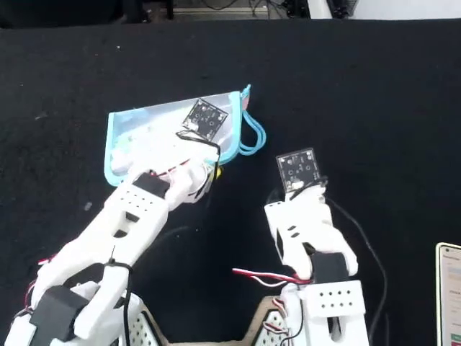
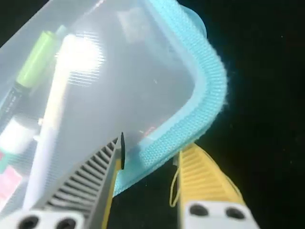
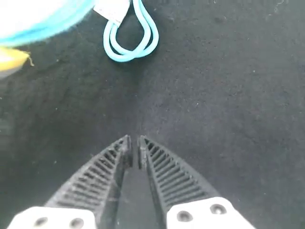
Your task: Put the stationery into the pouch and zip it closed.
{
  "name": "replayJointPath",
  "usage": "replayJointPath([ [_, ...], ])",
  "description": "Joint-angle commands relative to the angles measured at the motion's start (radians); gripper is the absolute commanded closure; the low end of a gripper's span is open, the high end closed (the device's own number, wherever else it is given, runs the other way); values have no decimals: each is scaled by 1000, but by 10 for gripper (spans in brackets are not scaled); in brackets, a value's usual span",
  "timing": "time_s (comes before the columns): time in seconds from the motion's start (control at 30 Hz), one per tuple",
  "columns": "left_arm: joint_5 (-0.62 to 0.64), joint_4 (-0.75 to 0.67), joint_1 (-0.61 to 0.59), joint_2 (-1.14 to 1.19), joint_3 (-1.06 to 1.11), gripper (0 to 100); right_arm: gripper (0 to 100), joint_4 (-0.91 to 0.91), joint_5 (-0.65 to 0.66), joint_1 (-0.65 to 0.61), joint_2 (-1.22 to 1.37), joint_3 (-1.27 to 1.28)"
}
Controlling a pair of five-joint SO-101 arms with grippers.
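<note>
Left hand (image 2: 150,153) is open around the pouch (image 2: 143,71) at a rounded corner of its blue woven border: the grey ribbed finger (image 2: 95,176) is over the clear face, and the yellow finger (image 2: 200,176) is sitting under the border. In the high view the pouch is lying flat on the black tabletop (image 1: 360,94), on the left arm's side, with its clear face upward. Stationery is lying inside it and showing through the clear wall: a green-ended pen (image 2: 35,59) and a long white pen (image 2: 50,114) just beside it, with further small items near them too blurred to identify. A blue cord loop (image 3: 131,40) is trailing from the pouch's right end onto the tabletop, joined there at a small white tag (image 3: 112,8). Right hand (image 3: 134,145) is hovering over the tabletop near the loop but apart from it; its fingers are standing closed to a narrow slit and are holding nothing. A phone with a lit screen is lying at the right edge of the high view, well apart from the pouch.
</note>
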Motion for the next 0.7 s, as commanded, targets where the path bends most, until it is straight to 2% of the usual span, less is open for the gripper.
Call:
replayJointPath([
  [0.0,12,110,1,-26,-122,814,977,-91,5,12,-19,30],
  [0.1,12,272,1,-63,-182,748,977,-98,5,12,-19,36],
  [0.2,38,361,1,-97,-214,722,977,-98,5,12,-21,36],
  [0.43,92,385,-10,-241,-223,723,977,-101,5,12,-28,51],
  [0.53,89,443,-39,-362,-143,784,977,-164,5,12,-28,87],
  [0.67,89,448,-131,-540,31,938,977,-232,5,-12,-28,120],
])
